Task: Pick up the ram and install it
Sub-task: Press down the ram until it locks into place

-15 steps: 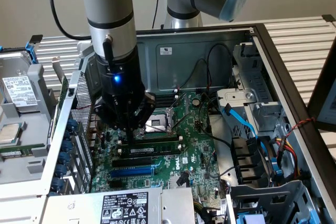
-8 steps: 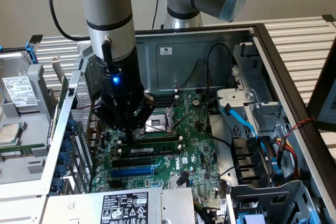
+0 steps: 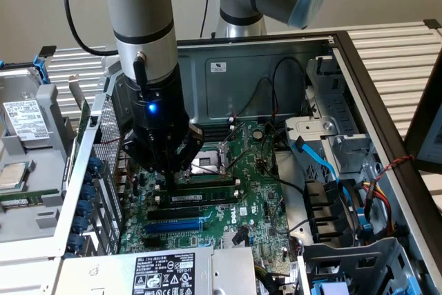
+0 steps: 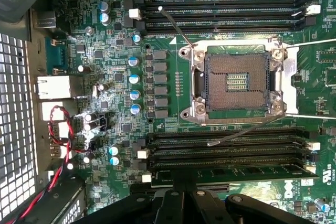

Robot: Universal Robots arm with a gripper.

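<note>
**Concealed and cropped items, open computer case**

- Gripper [image 3: 170,179]: fingertips lost among the black memory slots [image 3: 197,198]; contact with the ram [image 4: 247,171] cannot be told.
- Ram: near end hidden behind the gripper body in the wrist view.
- Power supply label [image 3: 163,272]: cropped by the lower edge, print too small to read.
- Robot arm [image 3: 141,25]: upper links cropped.
- Hard drive [image 3: 24,121]: cropped at the exterior view's left.

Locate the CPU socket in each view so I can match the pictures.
Exterior view: the CPU socket sits mid-motherboard, just to the exterior view's right of the hand.
Wrist view: the CPU socket lies mid-picture, between two banks of black slots.
Shared landmark: the memory slots between socket and hand.
</note>
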